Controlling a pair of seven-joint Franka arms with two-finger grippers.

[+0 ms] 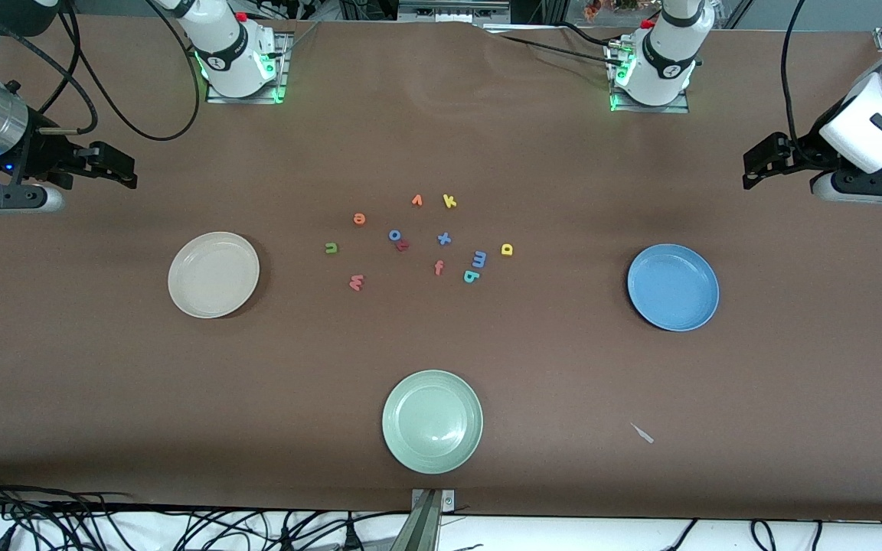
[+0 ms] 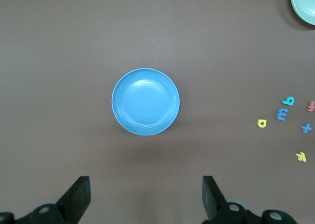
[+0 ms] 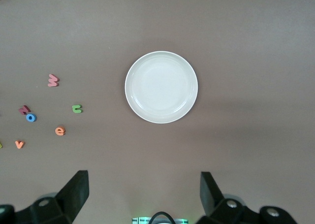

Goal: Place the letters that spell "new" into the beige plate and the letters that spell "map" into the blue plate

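A: Biggest risk from here?

B: Grabbing a lookalike. Orange e [image 1: 359, 219] close to an orange v [image 1: 416, 200]; yellow p [image 1: 507, 249] not far from a yellow k [image 1: 449, 201]; blue m [image 1: 478, 259] near a blue x [image 1: 444, 239] and a blue o [image 1: 394, 235]; pinkish w [image 1: 356, 282] of much the same colour as the f [image 1: 439, 267]. Easy to misread.

A: Anything else?

B: Teal a [image 1: 470, 275] right against the m, possibly touching. Could mean two letters in one pinch, or one knocked aside. Tiny, flat pieces too, so likely to slip or skid on the tabletop [image 1: 563, 383]. Also a pale green plate [image 1: 432, 421] nearest the front camera, a wrong home for any letter.

A: And the green n [image 1: 331, 247]?

B: Apart from the rest, at the beige plate's side of the cluster. Probably the safest first pick.

A: Plates?

B: Beige plate [image 1: 213, 274] toward the right arm's end, blue plate [image 1: 672, 287] toward the left arm's end, nothing in either. All six wanted letters lying loose in the cluster between them.

A: Arm poses?

B: Both drawn out to the ends of the tabletop, waiting. Right jaws spread wide, holding nothing, over bare tabletop beside the beige plate. Left jaws likewise spread and unladen, over bare tabletop beside the blue plate.
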